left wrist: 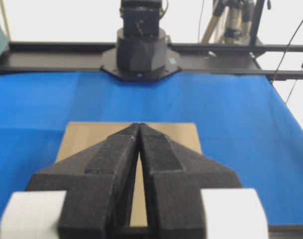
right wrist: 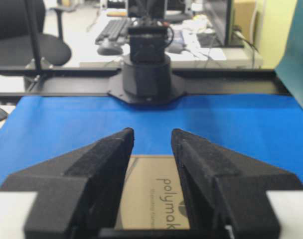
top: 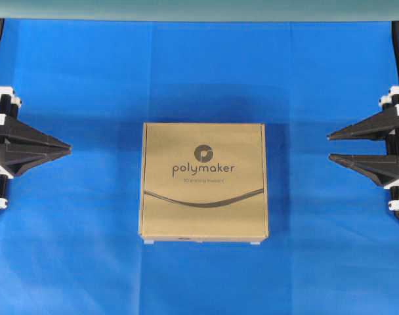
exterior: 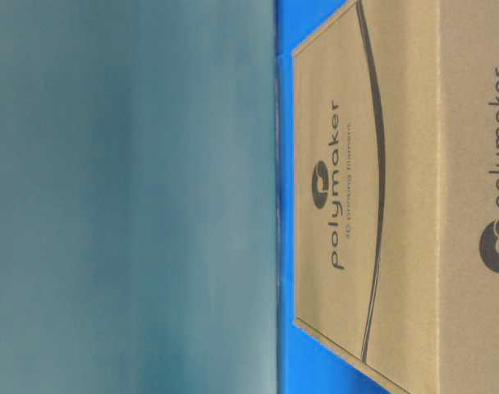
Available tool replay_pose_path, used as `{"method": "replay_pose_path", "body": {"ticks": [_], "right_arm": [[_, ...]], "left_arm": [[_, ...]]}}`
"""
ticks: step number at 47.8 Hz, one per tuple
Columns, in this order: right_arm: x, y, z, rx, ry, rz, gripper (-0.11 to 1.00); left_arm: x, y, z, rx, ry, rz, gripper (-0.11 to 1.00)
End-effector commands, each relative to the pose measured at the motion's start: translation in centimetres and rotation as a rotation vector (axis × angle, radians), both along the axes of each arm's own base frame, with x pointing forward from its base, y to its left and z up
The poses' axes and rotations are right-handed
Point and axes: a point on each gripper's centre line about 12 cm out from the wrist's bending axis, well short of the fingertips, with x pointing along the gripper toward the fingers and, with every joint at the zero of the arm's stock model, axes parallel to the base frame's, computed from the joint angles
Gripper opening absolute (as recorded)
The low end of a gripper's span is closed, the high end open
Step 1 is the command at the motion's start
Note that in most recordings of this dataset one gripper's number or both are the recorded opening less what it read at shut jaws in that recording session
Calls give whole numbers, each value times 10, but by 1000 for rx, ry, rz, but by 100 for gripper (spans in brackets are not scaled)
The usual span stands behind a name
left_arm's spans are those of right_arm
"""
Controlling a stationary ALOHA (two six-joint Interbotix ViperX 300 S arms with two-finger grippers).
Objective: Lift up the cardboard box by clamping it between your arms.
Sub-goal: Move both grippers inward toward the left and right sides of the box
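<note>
My left gripper (top: 69, 148) jaws meet at the tips, holding nothing; right gripper (top: 329, 147) jaws stand slightly apart, empty. Polymaker cardboard box (top: 204, 182) lies flat on blue cloth (top: 81, 249) between them, well apart from both

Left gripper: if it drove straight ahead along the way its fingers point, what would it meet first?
Probably the cardboard box. Overhead, the left gripper, shut, points across the blue cloth toward the box's near side, with nothing between. Whether its tips would strike that side or pass above it cannot be told.
</note>
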Motion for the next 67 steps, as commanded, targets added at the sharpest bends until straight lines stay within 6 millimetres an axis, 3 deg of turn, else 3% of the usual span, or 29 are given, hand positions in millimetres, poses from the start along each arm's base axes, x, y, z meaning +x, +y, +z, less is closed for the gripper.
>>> {"method": "replay_pose_path", "body": {"ticks": [1,4,7,12,23,37,43,53,55,59,67], "right_arm": [[4,-2,6,9,-3,-11,14],[5,-3,-1,40,50,-17,12],[7,-3,-6,73,134,-20,7],[8,-2,-11,82,252,-16,2],[8,-3,-19,78,491,-19,2],[11,-3,-47,64,783,-20,2],[14,-3,-58,66,866,-22,2],[20,-5,-70,34,960,-24,12],[21,-5,-72,25,969,-23,17],[24,-6,-75,13,986,-20,35],[26,-6,-85,11,1054,-19,82]], "left_arm": [[9,1,9,-25,0,-1,5],[13,1,8,-45,21,-2,8],[17,0,8,-56,43,-4,2],[24,0,3,-62,106,-3,1],[36,0,-7,-51,294,4,1],[46,0,-28,-42,546,13,1],[53,-1,-33,-36,578,8,1],[60,-1,-43,-45,659,13,2],[61,0,-46,-50,682,17,8],[64,0,-51,-54,724,20,30],[67,1,-61,-69,775,32,77]]}}
